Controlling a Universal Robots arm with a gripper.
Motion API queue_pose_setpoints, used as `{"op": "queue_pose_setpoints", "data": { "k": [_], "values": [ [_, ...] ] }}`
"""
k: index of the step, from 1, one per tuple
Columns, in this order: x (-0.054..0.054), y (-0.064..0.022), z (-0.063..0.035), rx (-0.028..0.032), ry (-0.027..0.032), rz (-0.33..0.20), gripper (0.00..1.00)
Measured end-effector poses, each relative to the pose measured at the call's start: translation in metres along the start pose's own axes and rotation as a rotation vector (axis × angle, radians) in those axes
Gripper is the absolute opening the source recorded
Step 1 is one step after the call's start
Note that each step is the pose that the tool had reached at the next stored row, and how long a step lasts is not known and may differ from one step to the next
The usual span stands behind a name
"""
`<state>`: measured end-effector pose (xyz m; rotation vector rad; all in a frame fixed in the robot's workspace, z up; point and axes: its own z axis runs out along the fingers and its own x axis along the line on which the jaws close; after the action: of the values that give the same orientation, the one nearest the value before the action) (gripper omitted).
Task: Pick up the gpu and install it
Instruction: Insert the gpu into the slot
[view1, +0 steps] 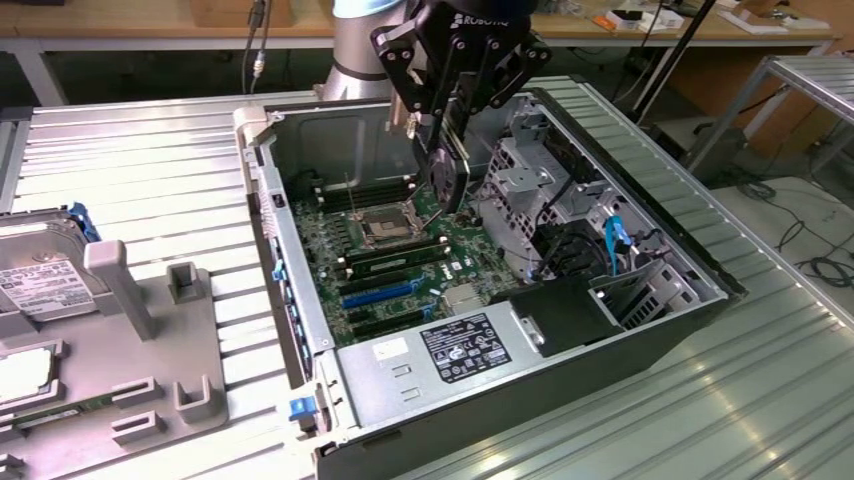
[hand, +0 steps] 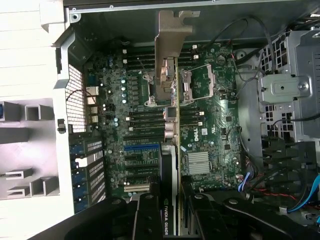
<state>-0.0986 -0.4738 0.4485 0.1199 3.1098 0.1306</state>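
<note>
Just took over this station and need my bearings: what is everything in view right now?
computer case: one, black and grey, open, middle of table
motherboard: one, green, inside case
power supply: one, silver with black label, near end of case
hard drive: one, silver with white label, exterior view's left
fixture: one, grey, under the hard drive
table: one, ribbed metal
gpu: one, dark with silvery bracket, on edge above motherboard
gripper: one, black, shut on gpu
</note>
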Motion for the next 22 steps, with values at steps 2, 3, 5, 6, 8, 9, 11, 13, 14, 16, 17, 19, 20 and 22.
{"op": "queue_pose_setpoints", "data": {
  "k": [2, 3, 5, 6, 8, 9, 11, 13, 14, 16, 17, 19, 20, 22],
  "values": [
    [0.0000, 0.0000, 0.0000, 0.0000, 0.0000, 0.000, 0.27],
    [0.0000, 0.0000, 0.0000, 0.0000, 0.0001, 0.000, 0.27],
    [0.0000, 0.0000, 0.0000, -0.0001, 0.0003, -0.003, 0.27],
    [0.0000, 0.0000, 0.0000, 0.0000, 0.0006, -0.007, 0.27],
    [0.0000, 0.0000, 0.0000, -0.0002, 0.0008, -0.010, 0.27],
    [0.0000, 0.0000, 0.0000, -0.0003, 0.0011, -0.012, 0.27],
    [0.0000, 0.0000, 0.0000, -0.0003, 0.0013, -0.015, 0.27],
    [0.0000, 0.0000, 0.0000, -0.0004, 0.0014, -0.017, 0.27],
    [0.0000, 0.0000, 0.0000, -0.0004, 0.0015, -0.018, 0.27],
    [0.0000, 0.0000, 0.0000, -0.0004, 0.0018, -0.021, 0.27],
    [0.0000, 0.0000, 0.0000, -0.0005, 0.0020, -0.023, 0.27],
    [0.0000, 0.0000, 0.0000, -0.0006, 0.0025, -0.029, 0.27],
    [0.0000, 0.0000, 0.0000, -0.0007, 0.0028, -0.032, 0.27],
    [0.0000, 0.0000, 0.0000, -0.0008, 0.0033, -0.038, 0.27]
  ]
}}
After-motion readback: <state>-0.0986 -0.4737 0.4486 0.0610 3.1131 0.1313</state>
